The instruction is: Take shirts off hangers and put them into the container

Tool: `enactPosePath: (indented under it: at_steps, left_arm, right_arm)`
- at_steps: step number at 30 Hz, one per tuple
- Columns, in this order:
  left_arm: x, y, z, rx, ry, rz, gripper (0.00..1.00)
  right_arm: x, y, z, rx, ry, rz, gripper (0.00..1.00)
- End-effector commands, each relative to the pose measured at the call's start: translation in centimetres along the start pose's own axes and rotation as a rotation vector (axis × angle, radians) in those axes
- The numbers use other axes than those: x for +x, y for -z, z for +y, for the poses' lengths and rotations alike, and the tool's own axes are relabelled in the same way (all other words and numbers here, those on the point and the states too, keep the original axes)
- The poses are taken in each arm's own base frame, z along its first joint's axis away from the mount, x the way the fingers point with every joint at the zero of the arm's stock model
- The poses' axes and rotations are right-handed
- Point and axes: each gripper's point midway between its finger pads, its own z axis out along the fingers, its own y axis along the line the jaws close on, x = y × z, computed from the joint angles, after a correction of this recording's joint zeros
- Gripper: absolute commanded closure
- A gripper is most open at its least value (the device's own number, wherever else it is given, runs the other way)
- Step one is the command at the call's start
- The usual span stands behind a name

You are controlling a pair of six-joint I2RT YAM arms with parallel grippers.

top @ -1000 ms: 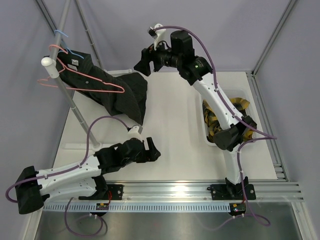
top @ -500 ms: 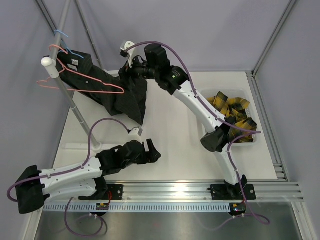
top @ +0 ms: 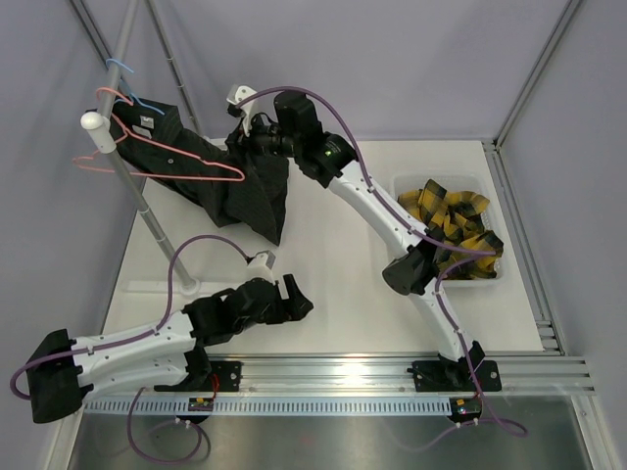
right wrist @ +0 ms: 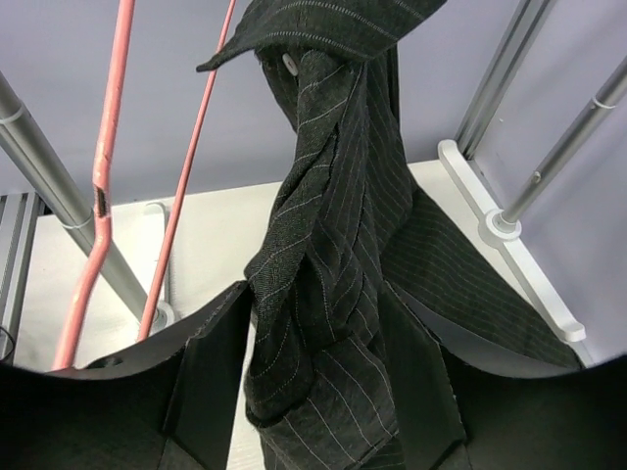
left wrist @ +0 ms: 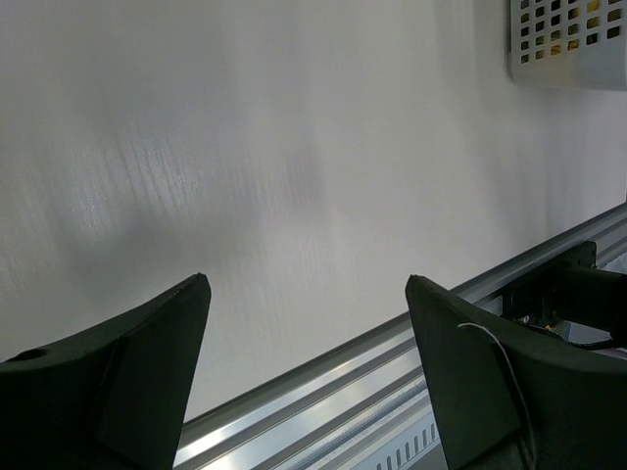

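right gripper (right wrist: 313, 294) around black shirt (right wrist: 338, 166) — hanger (right wrist: 106, 147) beside

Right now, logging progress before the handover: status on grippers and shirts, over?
Left gripper open, empty, over table. Right gripper straddles black pinstriped cloth shirt, grip unconfirmed; shirt on blue wire hanger. Yellow-and-black plaid shirt in white lattice basket. Grey pole nearby.

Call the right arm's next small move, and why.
Probably close the right claw firmly on the black shirt. Its fingers flank the twisted hanging fold, but a firm pinch isn't evident, and the shirt hangs on the blue hanger, so it needs a secure grip before any pull.
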Motion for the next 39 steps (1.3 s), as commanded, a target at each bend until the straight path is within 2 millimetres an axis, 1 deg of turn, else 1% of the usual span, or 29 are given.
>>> enactPosePath:
  at_steps: [1,4,5,7,11,12,13,15,16,17,23,24,26,30,33,35,36,39]
  left_arm:
    - [-0.7,0.1,-1.0,0.05,0.027,-0.036,0.14]
    - [-0.6,0.1,-0.9,0.045,0.026,-0.035,0.14]
    - [-0.5,0.1,-0.9,0.047,0.027,-0.032,0.14]
    - [-0.4,0.1,-1.0,0.054,0.03,-0.028,0.14]
    - [0.0,-0.1,-0.9,0.059,0.035,-0.016,0.14]
    - [0.1,-0.2,-0.8,0.059,0.037,-0.016,0.14]
    - [0.1,-0.2,-0.8,0.062,0.039,-0.016,0.14]
    - [0.3,-0.3,-0.7,0.061,0.039,-0.01,0.14]
    - [0.3,-0.4,-0.7,0.063,0.04,-0.01,0.14]
    - [0.4,-0.4,-0.7,0.062,0.039,-0.009,0.14]
    - [0.8,-0.7,-0.7,0.07,0.042,0.002,0.14]
    - [0.9,-0.8,-0.5,0.069,0.042,0.003,0.14]
    - [1.0,-0.8,-0.6,0.073,0.041,0.006,0.14]
    - [1.1,-0.8,-0.6,0.075,0.037,0.012,0.14]
    - [1.0,-0.7,-0.6,0.075,0.037,0.01,0.14]
    - [1.0,-0.7,-0.6,0.077,0.038,0.011,0.14]
    - [1.0,-0.7,-0.7,0.081,0.038,0.011,0.14]
    - [1.0,-0.7,-1.0,0.091,0.041,0.008,0.14]
  right_arm:
    - [-1.8,-1.0,0.9,-0.037,0.06,-0.078,0.39]
    - [-2.2,-1.3,0.9,-0.037,0.065,-0.098,0.43]
    - [-2.0,-1.4,0.9,-0.038,0.067,-0.098,0.48]
    - [-2.2,-1.6,1.0,-0.048,0.071,-0.112,0.52]
    - [-2.7,-1.5,1.4,-0.073,0.082,-0.131,0.72]
    - [-3.0,-1.4,1.7,-0.086,0.088,-0.138,0.83]
    - [-3.2,-1.4,1.7,-0.088,0.088,-0.143,0.88]
    - [-3.7,-1.1,2.2,-0.113,0.092,-0.156,0.97]
    - [-4.0,-1.0,2.4,-0.121,0.099,-0.162,0.99]
    - [-4.0,-1.0,2.5,-0.125,0.1,-0.164,1.0]
    - [-5.6,-0.4,3.2,-0.15,0.129,-0.204,1.0]
    - [-6.3,-0.2,3.3,-0.156,0.13,-0.223,1.0]
    - [-6.8,-0.1,3.6,-0.168,0.129,-0.241,1.0]
    - [-8.5,0.5,4.0,-0.182,0.126,-0.29,1.0]
    - [-9.4,0.7,4.2,-0.186,0.127,-0.314,1.0]
    - [-9.8,0.8,4.2,-0.184,0.133,-0.326,1.0]
    - [-9.5,0.5,4.1,-0.184,0.125,-0.325,1.0]
    - [-9.6,0.3,4.1,-0.19,0.127,-0.341,1.0]
